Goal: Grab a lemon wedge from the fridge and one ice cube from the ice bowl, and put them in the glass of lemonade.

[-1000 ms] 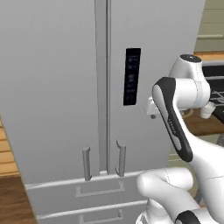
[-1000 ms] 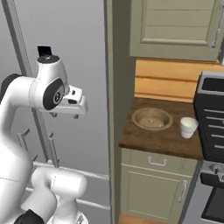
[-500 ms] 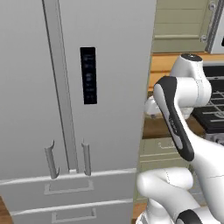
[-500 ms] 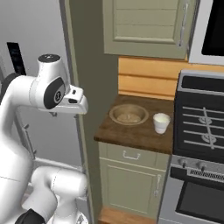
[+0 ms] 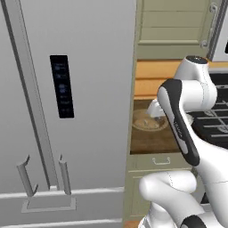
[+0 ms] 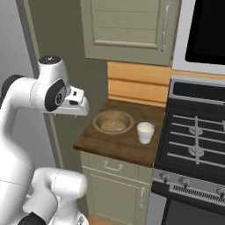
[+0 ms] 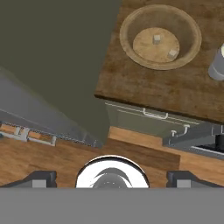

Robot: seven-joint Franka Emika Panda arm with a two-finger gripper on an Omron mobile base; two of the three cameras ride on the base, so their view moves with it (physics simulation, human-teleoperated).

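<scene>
On the dark wood counter (image 6: 127, 145) betw. the fridge (image 5: 89, 111) and the stove (image 6: 197, 140) sit two task items: the ice bowl (image 6: 113, 121) and the glass of lemonade (image 6: 145, 132). Bowl is toward the fridge side, glass just beside it toward the stove, not touching. In hand view the bowl (image 7: 160, 36) sits at top w/ two small pale cubes on its flat bottom, apart from each other; the glass (image 7: 217, 63) is cut by the right edge.

Fridge doors are shut in left base view: black panel (image 5: 62, 87) on the right-hand door, flat trim strip (image 5: 29, 84) along the centre seam, two short handles lower down above a drawer. Lemon wedge can't be seen anywhere w/ doors closed.

Gripper (image 7: 111, 177) hangs off the counter's front-left corner, above the wood floor (image 7: 52, 153), pointing down; fingertips (image 7: 41, 178) stand far apart at the bottom corners of hand view, so jaws are wide open, nothing betw. them. In right base view the hand (image 6: 72, 103) sits at the end of the bent white arm, left of the bowl and higher than the counter, clear of everything.

Below the counter: a pale green cabinet drawer (image 6: 112, 166) w/ small handle. Above: a pale green wall cabinet (image 6: 132, 26) and an orange-tan backsplash (image 6: 136, 85). Microwave (image 6: 202, 35) over the stove.
</scene>
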